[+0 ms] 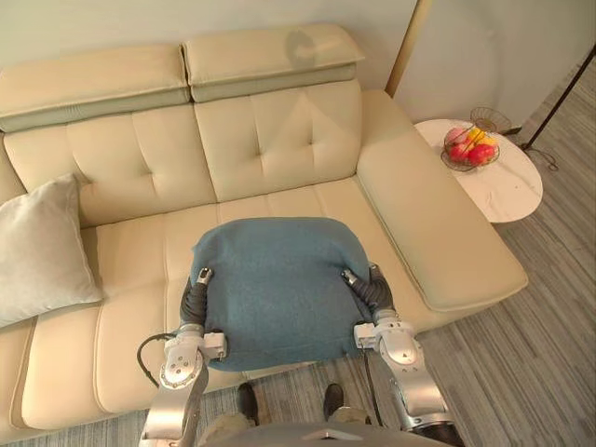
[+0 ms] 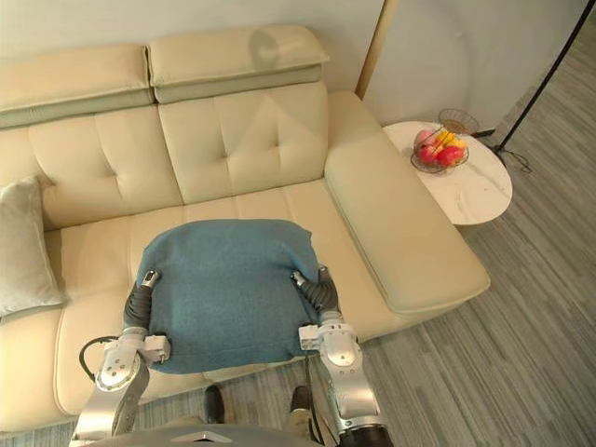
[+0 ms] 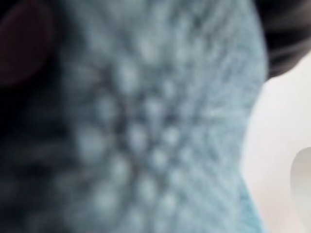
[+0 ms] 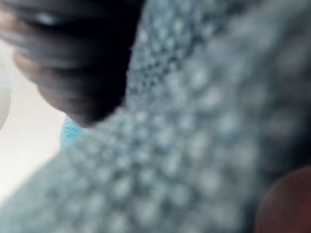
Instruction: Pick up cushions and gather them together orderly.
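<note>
Left eye view: my left hand (image 1: 195, 298) and right hand (image 1: 370, 291) clasp opposite sides of the blue knitted square cushion (image 1: 275, 284), thumbs on top, apparently pinching it, over the cream leather sofa (image 1: 279, 140).

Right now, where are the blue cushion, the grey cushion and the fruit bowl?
Blue knitted square cushion (image 1: 275, 284), left eye view, middle of its top.
Pale grey fabric cushion (image 1: 37, 247), left eye view, its centre.
Round wire fruit bowl (image 1: 447, 160), left eye view, its front rim.
</note>
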